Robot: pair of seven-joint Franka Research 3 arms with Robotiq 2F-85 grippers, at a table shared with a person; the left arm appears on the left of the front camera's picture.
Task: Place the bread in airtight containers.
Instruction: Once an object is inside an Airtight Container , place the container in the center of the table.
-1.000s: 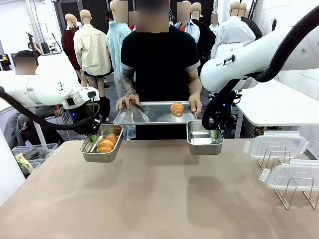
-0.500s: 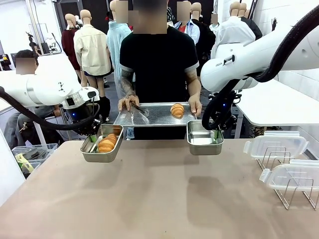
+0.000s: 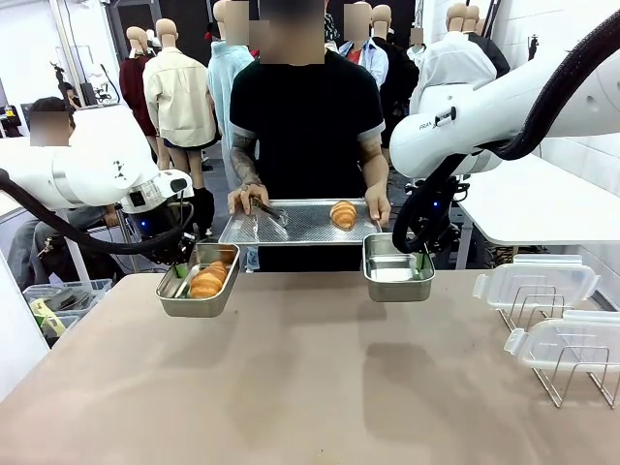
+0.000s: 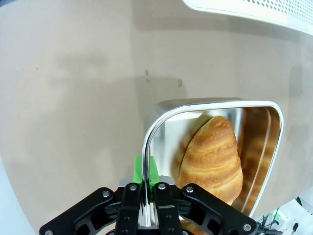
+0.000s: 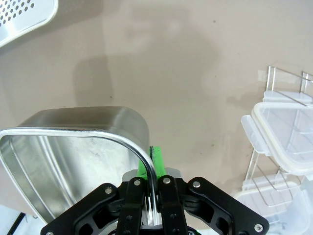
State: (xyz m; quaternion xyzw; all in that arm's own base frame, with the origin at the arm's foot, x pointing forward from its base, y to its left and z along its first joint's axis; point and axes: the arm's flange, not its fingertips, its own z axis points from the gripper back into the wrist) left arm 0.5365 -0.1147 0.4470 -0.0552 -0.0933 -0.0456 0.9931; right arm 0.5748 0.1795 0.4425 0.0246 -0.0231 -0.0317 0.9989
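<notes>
My left gripper (image 3: 179,269) is shut on the rim of a steel container (image 3: 199,281) held above the table. Two croissants lie inside it. In the left wrist view the green pads (image 4: 138,170) pinch that container's (image 4: 161,110) edge beside the croissants (image 4: 212,159). My right gripper (image 3: 423,263) is shut on the rim of a second container (image 3: 397,269), which holds nothing. The right wrist view shows that gripper (image 5: 152,161) clamped on the container's (image 5: 73,147) curved corner. Another croissant (image 3: 342,213) rests on a large flat tray (image 3: 300,228) held by the person.
The person's hand (image 3: 247,199) holds tongs (image 3: 269,209) over the tray. Two clear lids (image 3: 538,281) sit on wire racks (image 3: 572,373) at the table's right edge, also in the right wrist view as lids (image 5: 286,142). The tray's edge (image 4: 254,10) shows above the left container.
The person's tray and the croissant on it shifted very slightly. Both arms and their containers have stayed still.
</notes>
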